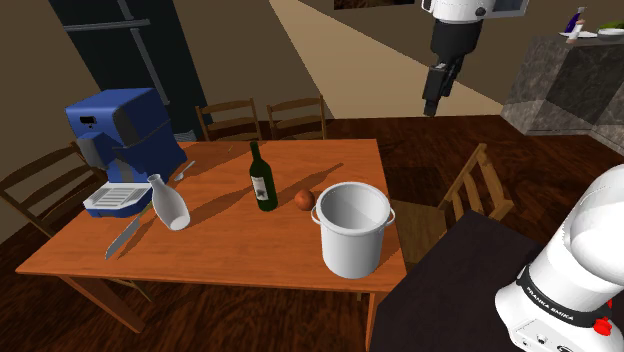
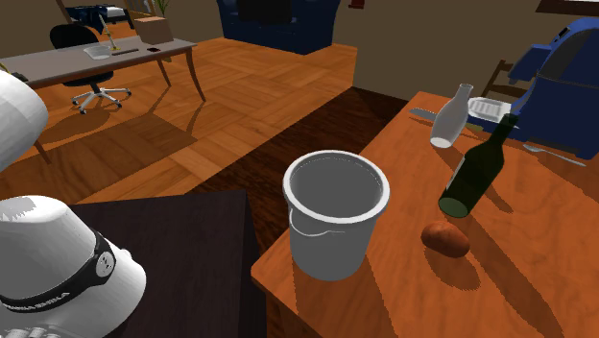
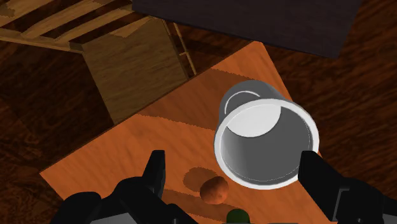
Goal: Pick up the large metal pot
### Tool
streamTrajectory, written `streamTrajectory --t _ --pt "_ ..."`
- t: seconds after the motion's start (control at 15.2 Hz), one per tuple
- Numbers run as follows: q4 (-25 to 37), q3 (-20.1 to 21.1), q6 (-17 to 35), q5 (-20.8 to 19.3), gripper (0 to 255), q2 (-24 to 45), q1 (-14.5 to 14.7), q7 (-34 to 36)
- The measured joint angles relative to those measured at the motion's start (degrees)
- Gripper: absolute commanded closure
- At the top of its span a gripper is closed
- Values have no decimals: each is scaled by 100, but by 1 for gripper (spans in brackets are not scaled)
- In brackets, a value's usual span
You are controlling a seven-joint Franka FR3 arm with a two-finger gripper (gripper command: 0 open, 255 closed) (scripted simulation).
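Item: pot (image 1: 353, 228), grey-white, upright, empty | Location: table (image 1: 230, 240) edge, 4 o'clock of bottle (image 1: 263, 180) | Gripper (image 1: 432, 105): aloft, 1 o'clock of pot, fingers wide, likely to straddle the rim.

White rounded arm (image 1: 585, 240) links, dark joint band (image 1: 548, 305) with white lettering, probably FRANKA EMIKA; small red dot (image 1: 601, 325) beside it. Black gripper (image 1: 431, 108) fingers.

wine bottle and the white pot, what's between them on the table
A small reddish-brown round item, maybe a fruit, lies between the green wine bottle and the white pot; the shoulder view shows it.
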Motion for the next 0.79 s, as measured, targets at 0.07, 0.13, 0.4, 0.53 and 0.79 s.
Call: streamTrajectory --t 0.07,0.13,0.4,0.53,0.79 --pt "0 0 0 0 0 0 0 0" --pt "-63 -5 80 5 0 26 -1 6" --pt "-417 -22 776 47 0 423 -12 72" --pt "-522 -18 1150 73 0 717 -15 116" --pt "-796 -34 1914 117 0 1262 -25 170"
